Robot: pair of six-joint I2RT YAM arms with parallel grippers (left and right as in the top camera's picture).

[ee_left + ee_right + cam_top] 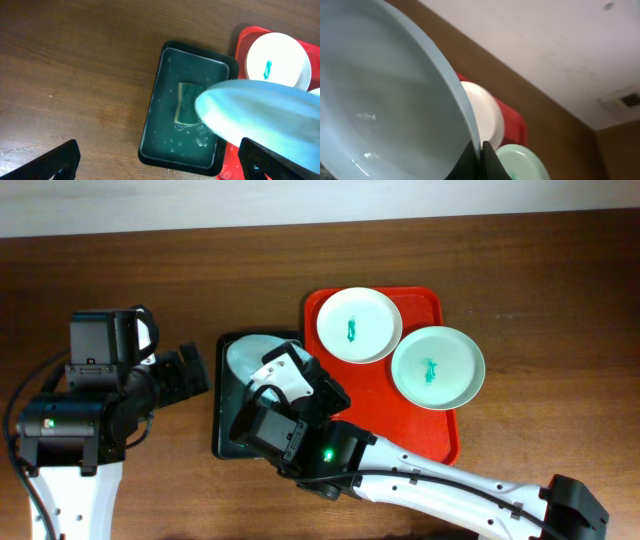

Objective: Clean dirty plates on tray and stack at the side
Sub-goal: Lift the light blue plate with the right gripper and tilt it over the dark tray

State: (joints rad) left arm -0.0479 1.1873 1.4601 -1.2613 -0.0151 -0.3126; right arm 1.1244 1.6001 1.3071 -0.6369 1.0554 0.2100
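Wooden table (500, 260): right gripper (481, 150) clamps pale blue plate (380, 100) above black tray (165, 125), washing step; sponge (186, 102) contact judged next. Left gripper (185, 375) jaws apart.

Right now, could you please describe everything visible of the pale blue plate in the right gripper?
The pale blue plate is round, shallow and glossy, seemingly plastic. Its visible face shows no smear. The right gripper is shut on its rim, holding it tilted above the black tray, over part of the green sponge. Whether it touches the sponge is unclear.
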